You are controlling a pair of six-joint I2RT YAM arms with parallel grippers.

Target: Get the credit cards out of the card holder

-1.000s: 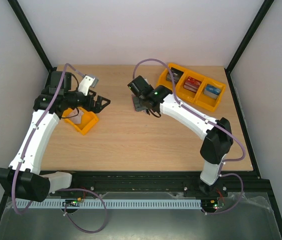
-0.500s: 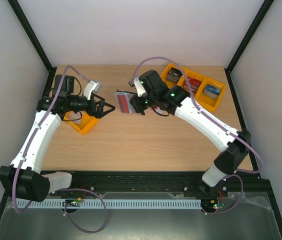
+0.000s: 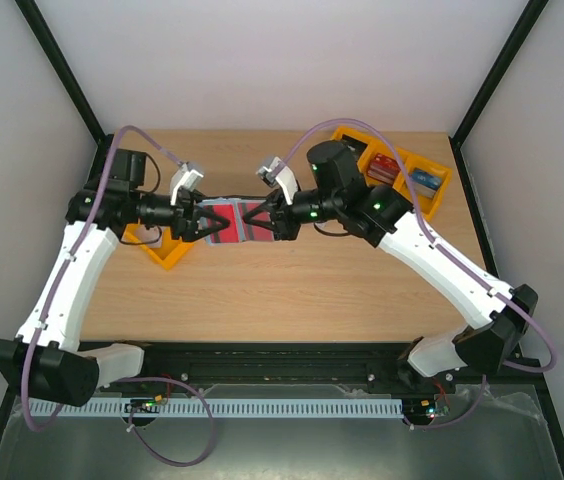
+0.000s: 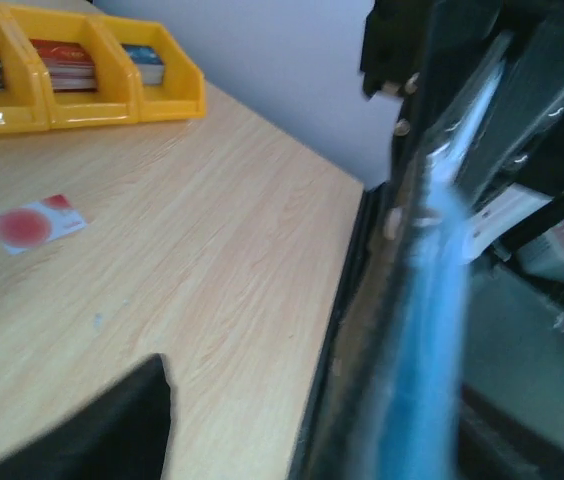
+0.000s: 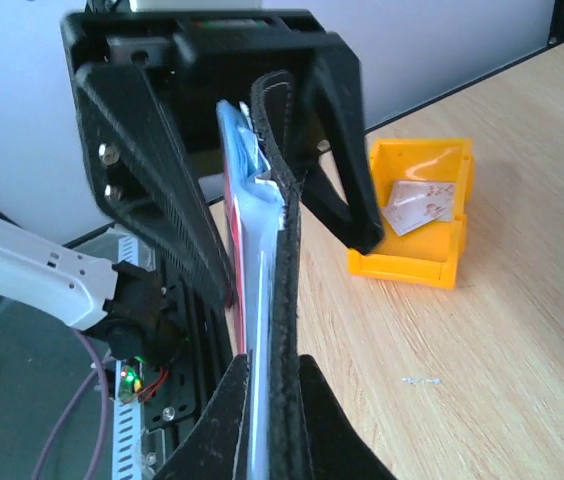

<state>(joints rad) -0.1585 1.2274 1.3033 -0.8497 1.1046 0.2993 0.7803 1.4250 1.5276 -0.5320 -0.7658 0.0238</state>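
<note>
Starting at the left, a small yellow bin (image 3: 167,245) sat on the surface (image 3: 292,290) just below the left fingers (image 5: 152,190), with a few pale cards (image 5: 417,205) lying in it. Those fingers stood wide, one on each side of the holder's free end, and neither seemed to press on it.

The holder (image 3: 234,222) hung in the air between the two sets of fingers, turned on edge. Its black cover faced one way and its clear blue pocket the other. A red strip showed inside the pocket, most likely a card not yet drawn out.

The right fingers (image 5: 327,425) were narrow, clamped on the holder's other end and carrying it alone.

The holder looked light but soft and hinged, so it would probably sag or fold if pushed sideways. The cards looked thin, stiff and slick. The likely place to take one was its exposed edge at the pocket mouth, pinched flat on both faces and drawn straight along the pocket. A pinch that caught cover and pocket together would only squeeze the card in place.

Beyond the holder, one red-blotched card (image 4: 34,222) lay flat on the surface. Well to the right of the right fingers stood a three-part yellow tray (image 3: 424,205) holding thicker stacks.
</note>
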